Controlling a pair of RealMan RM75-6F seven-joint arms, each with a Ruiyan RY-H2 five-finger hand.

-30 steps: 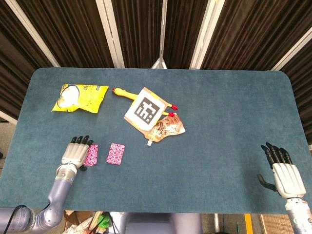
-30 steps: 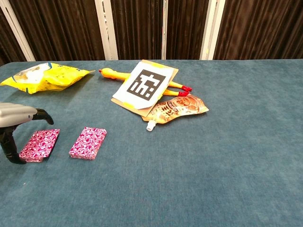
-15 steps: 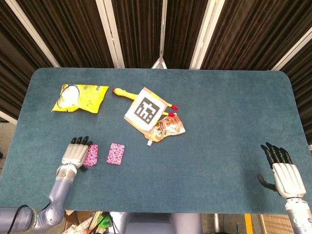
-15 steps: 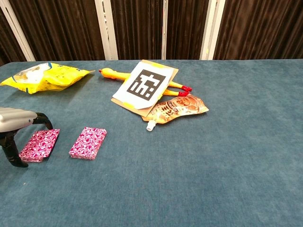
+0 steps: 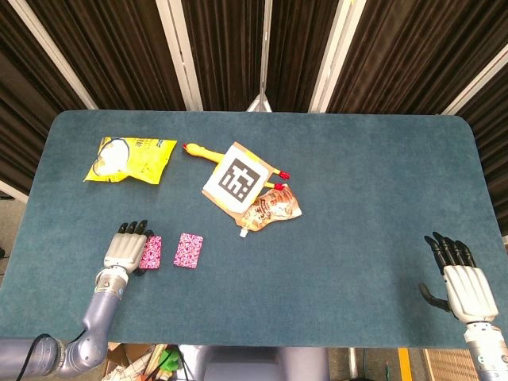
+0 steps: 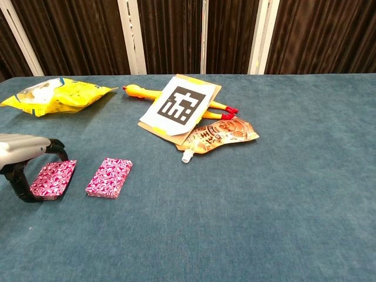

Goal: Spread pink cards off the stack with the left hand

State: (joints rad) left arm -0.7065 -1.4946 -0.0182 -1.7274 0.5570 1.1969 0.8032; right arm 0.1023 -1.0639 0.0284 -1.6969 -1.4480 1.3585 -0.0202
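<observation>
Desk (image 5: 357, 182), blue-green felt top. Left robot hand (image 5: 123, 249) at the near left edge, fingers curled at the far end of the left pink card stack (image 6: 53, 178), thumb at its near end, grasping it on the desk. Second pink card stack (image 5: 188, 250) just to the right, apart from the first and untouched. Right robot hand (image 5: 460, 286) at the near right corner, released, fingers spread, holding nothing. Yellow snack bag (image 5: 128, 159) at far left. Marker card (image 5: 237, 178) at centre, overlying a rubber chicken (image 5: 198, 151). Orange pouch (image 5: 271, 209) beside the marker card.
</observation>
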